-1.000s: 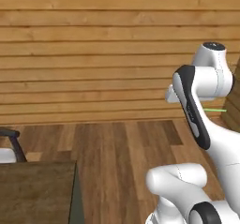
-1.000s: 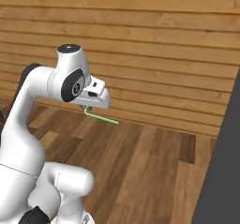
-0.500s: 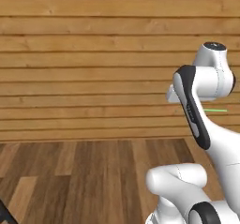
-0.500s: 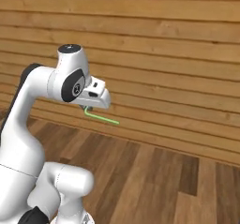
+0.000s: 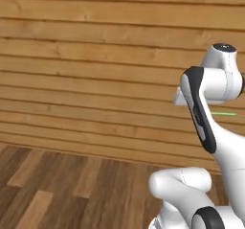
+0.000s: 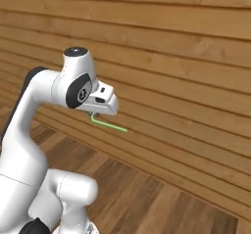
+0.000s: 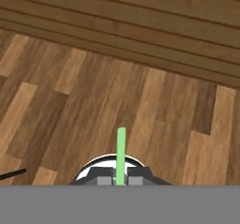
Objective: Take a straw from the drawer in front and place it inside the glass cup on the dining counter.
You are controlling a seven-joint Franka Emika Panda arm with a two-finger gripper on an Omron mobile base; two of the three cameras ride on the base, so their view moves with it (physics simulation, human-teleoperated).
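The whole room has slid sideways since a moment ago, so the base is turning. The gripper is clamped on the straw, carried high and jutting toward the plank wall, presumably to keep it clear while driving.

- Soft, even light is falling across the plank wall and the wooden floor, with no visible lamp or window.
- Nothing is glaring; the white arm is carrying only a gentle shading on its underside.
- Shadows are barely showing on the floor.
- All three pictures are looking slightly soft and blocky, so the wood grain is smearing.
- The thin green straw is staying readable, though its edges are looking fuzzy.
- No bending is showing at the edges.
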